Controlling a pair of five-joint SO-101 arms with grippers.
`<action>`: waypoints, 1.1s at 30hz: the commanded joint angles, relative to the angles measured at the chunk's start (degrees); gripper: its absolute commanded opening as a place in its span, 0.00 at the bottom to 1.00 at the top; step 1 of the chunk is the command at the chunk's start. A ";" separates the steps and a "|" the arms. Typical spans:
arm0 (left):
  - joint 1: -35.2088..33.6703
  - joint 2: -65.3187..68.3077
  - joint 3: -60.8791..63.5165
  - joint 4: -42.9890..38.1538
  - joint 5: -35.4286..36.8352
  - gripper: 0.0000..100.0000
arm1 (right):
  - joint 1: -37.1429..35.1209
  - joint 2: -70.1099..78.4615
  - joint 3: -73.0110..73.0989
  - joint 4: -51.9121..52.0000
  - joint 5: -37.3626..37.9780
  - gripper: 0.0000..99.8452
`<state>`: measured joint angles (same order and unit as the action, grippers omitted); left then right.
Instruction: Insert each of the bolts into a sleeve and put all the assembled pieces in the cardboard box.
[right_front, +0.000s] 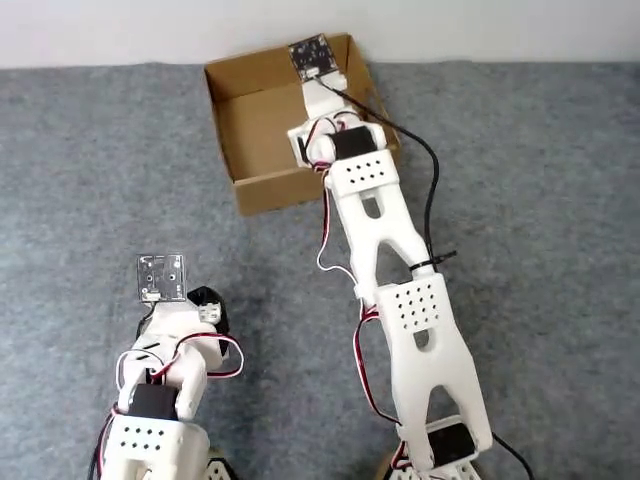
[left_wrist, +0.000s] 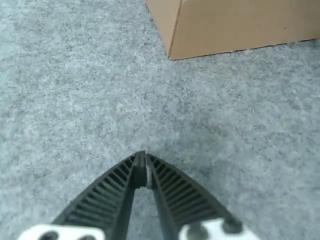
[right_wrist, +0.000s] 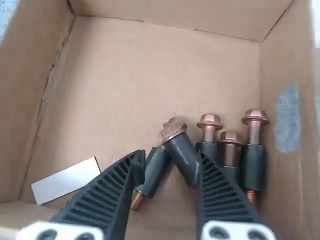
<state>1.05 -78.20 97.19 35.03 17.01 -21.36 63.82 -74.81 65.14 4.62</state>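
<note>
Grey carpet (right_front: 540, 200) covers the whole table, w/ a white wall strip (right_front: 100, 30) along the top of the high view. Cardboard box (right_front: 262, 190) sits upper centre. The right arm (right_front: 400, 260) stretches up from bottom centre, wrist over the box. Right gripper (right_wrist: 170, 157) has fingers apart above a cluster of copper bolts in dark sleeves (right_wrist: 252, 160) on the box floor. One tilted piece (right_wrist: 181, 155) lies btwn the fingers; contact unclear. White label (right_wrist: 65, 182) is nearby. Left arm (right_front: 165, 350) is lower left. Left gripper (left_wrist: 145, 162) is pressed together, holding nothing, over bare carpet near a box corner.
</note>
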 joint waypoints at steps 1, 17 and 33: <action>-0.18 -0.62 -0.31 0.09 0.62 0.01 | -0.31 -1.27 -6.86 5.76 0.44 0.15; -0.18 -0.62 -0.31 0.09 0.62 0.01 | -0.13 -6.55 -21.63 29.67 0.26 0.01; -0.18 -0.62 -0.31 0.09 0.62 0.01 | 1.71 -26.15 -18.55 38.11 -8.62 0.01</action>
<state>1.05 -78.20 97.19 35.03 17.01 -20.48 45.27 -94.07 100.48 -3.47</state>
